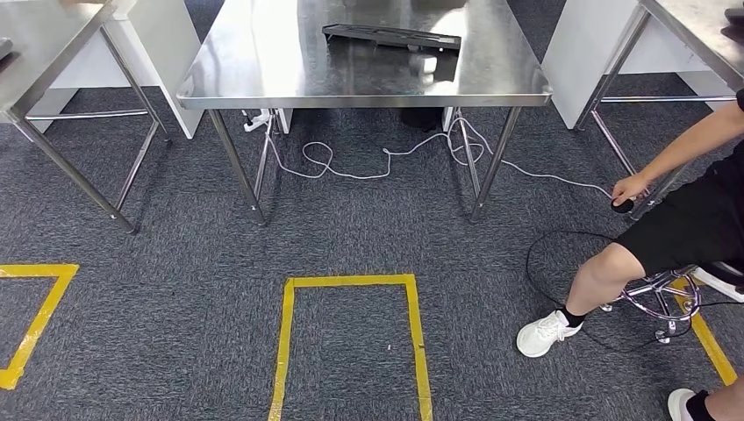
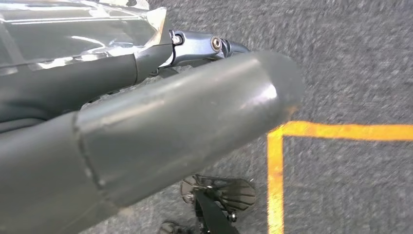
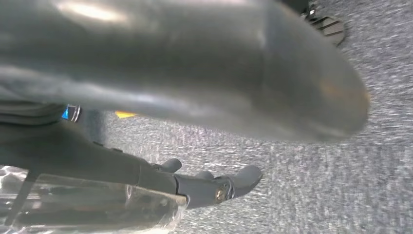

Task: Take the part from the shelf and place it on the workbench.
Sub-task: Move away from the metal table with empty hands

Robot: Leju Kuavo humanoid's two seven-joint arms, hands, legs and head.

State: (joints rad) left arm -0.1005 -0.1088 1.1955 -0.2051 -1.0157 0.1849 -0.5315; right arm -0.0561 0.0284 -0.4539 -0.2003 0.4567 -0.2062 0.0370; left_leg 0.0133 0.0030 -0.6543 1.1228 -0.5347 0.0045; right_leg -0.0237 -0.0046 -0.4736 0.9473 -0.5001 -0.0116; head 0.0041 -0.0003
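**A:** Part (image 1: pixel 390 37) location — where is it?

**B:** A flat black piece lies on the steel workbench (image 1: pixel 263 70), toward its far side and fully supported. I judge that it is the part, already placed.

**A:** And the hands?

**B:** Both hang over the carpet. The left hand (image 2: pixel 146 97) has its fingers stretched out and grips nothing; the right hand (image 3: pixel 160 175) is loosely spread and also empty.

**A:** What's the best way forward?

**B:** Keep the arms low and stand behind the yellow tape box (image 1: pixel 351 282). Any turn toward the shelf should avoid the white cable (image 1: pixel 351 171) and the seated person (image 1: pixel 693 219) on the right.
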